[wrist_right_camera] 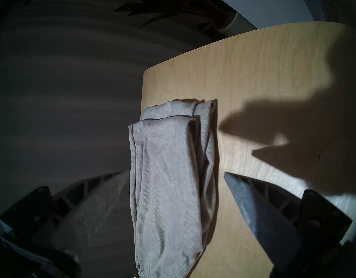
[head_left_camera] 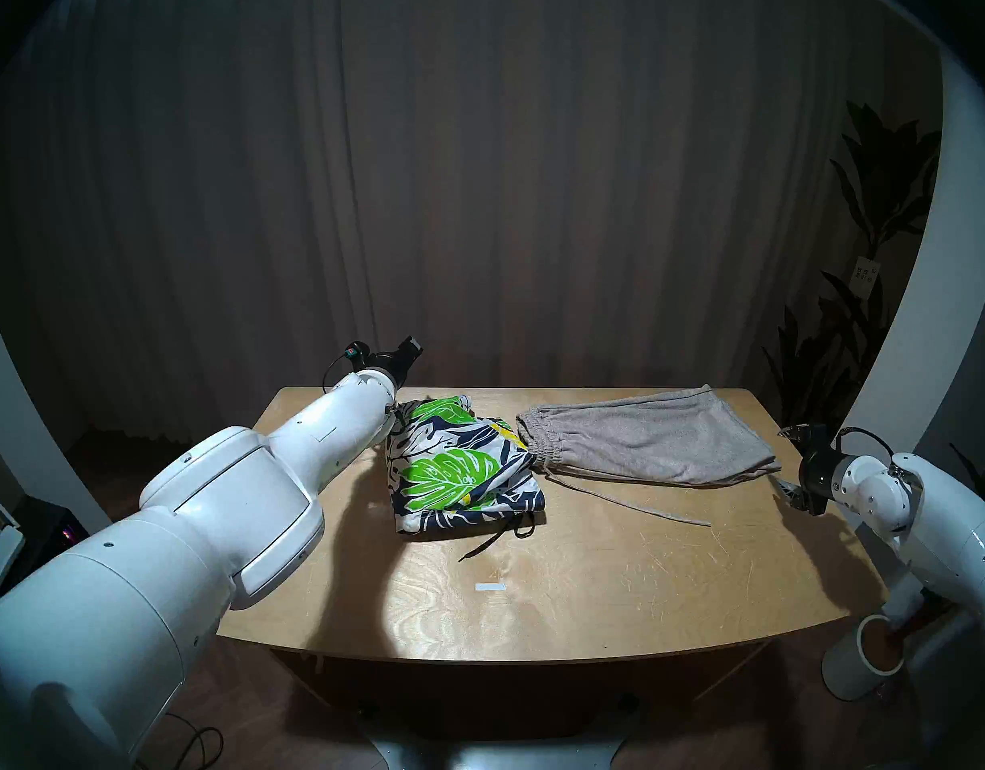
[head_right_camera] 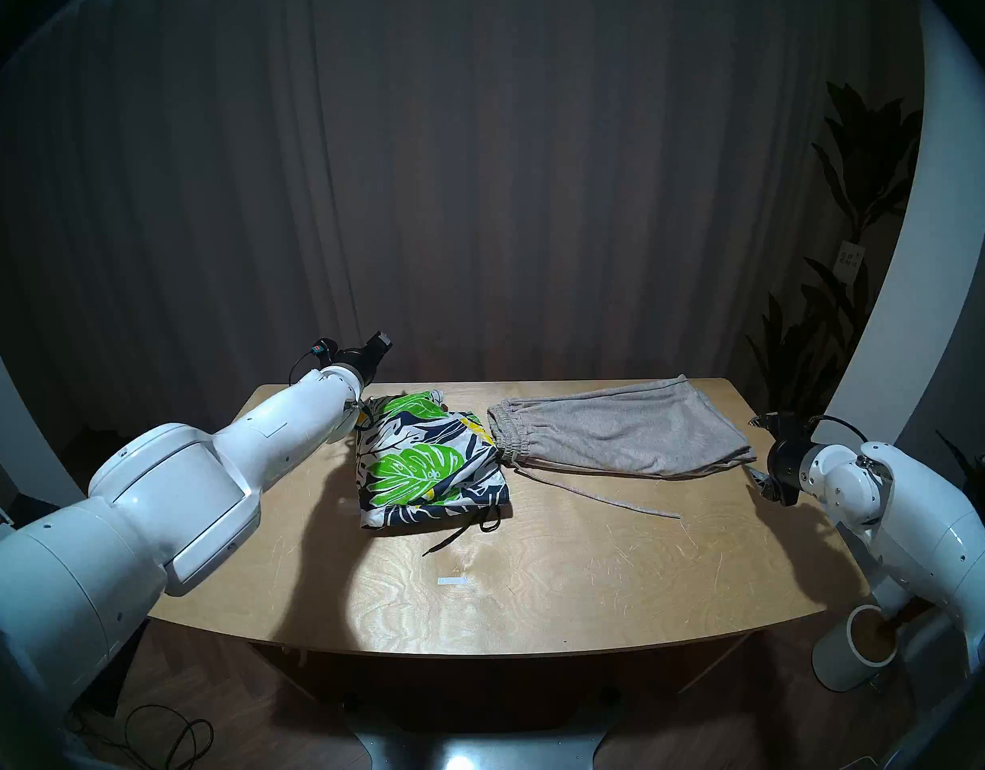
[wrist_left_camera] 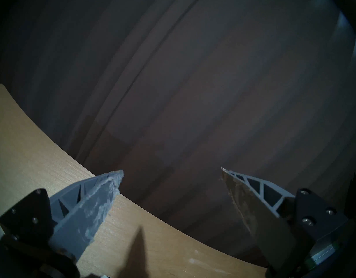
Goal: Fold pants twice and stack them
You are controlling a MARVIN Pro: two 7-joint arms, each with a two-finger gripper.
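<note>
The wooden table (head_left_camera: 590, 596) carries my grey knit shorts (head_left_camera: 646, 446), folded once at the far right, and my leaf-print shorts (head_left_camera: 457, 474), folded compact, just left, not stacked. My left gripper (wrist_left_camera: 172, 171) and right gripper (wrist_right_camera: 176, 174) both gape, holding nothing.

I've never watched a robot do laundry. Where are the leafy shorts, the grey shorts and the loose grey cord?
leafy shorts (head_left_camera: 451, 469): head left view, big green leaf.
grey shorts (head_left_camera: 646, 441): head left view, middle of the fabric.
grey cord (head_left_camera: 640, 506): head left view, mid-length on the table.
</note>
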